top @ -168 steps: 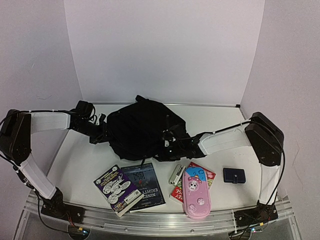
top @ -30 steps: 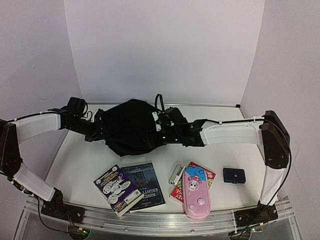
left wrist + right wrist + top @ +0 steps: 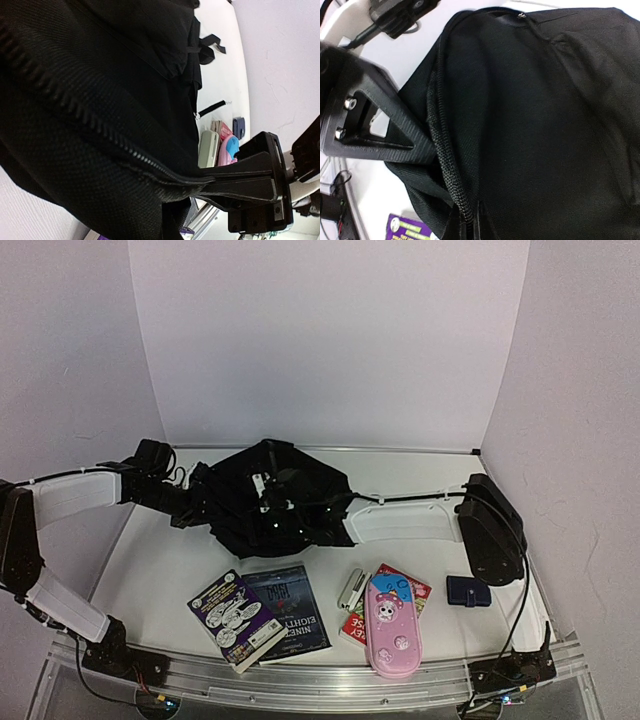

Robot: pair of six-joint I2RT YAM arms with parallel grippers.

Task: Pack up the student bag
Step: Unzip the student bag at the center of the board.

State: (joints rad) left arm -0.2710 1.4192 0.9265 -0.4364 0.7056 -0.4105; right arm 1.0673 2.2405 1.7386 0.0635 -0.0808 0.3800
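The black student bag [image 3: 300,490] lies at the middle back of the table, its zipper edge running through both wrist views. My left gripper [image 3: 203,508] is shut on the bag's left rim; in the left wrist view its jaws [image 3: 202,178] pinch the zipper seam [image 3: 100,135]. Reaching across the bag from the right, my right gripper [image 3: 272,508] is shut on the bag's edge near its left end. In the right wrist view its fingers [image 3: 470,226] clamp the zipper edge [image 3: 442,150], with the left gripper [image 3: 380,125] close beside it.
Along the front lie a purple booklet [image 3: 236,618], a dark book [image 3: 292,608], a small grey-white case [image 3: 352,587], a red book [image 3: 405,590] under a pink pencil case [image 3: 390,628], and a dark-blue pouch [image 3: 468,591]. White walls close in the back and sides.
The right arm swung left and up over the bag, and its gripper went from open to shut on the zipper edge. The bag's left side was lifted. The left gripper kept its hold.
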